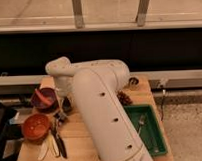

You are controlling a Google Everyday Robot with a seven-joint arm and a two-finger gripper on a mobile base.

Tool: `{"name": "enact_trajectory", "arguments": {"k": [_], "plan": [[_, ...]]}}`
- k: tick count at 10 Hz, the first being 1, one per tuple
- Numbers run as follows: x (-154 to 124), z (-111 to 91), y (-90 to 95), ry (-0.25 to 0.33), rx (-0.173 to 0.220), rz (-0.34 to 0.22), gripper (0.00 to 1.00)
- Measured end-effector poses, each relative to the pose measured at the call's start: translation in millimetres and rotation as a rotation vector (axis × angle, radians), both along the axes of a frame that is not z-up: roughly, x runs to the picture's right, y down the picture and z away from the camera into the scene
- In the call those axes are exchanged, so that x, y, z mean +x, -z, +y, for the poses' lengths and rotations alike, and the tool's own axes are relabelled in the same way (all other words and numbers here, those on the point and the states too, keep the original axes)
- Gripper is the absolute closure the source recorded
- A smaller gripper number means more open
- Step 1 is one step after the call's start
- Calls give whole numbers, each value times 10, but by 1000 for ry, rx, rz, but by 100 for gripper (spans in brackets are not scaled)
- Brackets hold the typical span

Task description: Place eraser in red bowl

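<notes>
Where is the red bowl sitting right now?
In the camera view the red bowl sits at the picture-left side of the table, nearer the camera than the purple bowl. The gripper hangs just beyond its right rim.
</notes>
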State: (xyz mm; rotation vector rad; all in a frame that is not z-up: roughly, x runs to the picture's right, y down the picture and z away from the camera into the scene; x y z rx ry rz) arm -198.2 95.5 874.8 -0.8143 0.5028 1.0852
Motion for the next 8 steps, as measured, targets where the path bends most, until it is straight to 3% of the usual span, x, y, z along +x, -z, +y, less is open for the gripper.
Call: {"name": "enact_trajectory", "arguments": {"k": [2,4,6,8], "plan": [[49,-266,239,37,30,15,100],[44,-496,533,69,57,-10,100],[-91,-564,798,99,66,-91,100],[-387,-480,961,119,62,-210,100]]}}
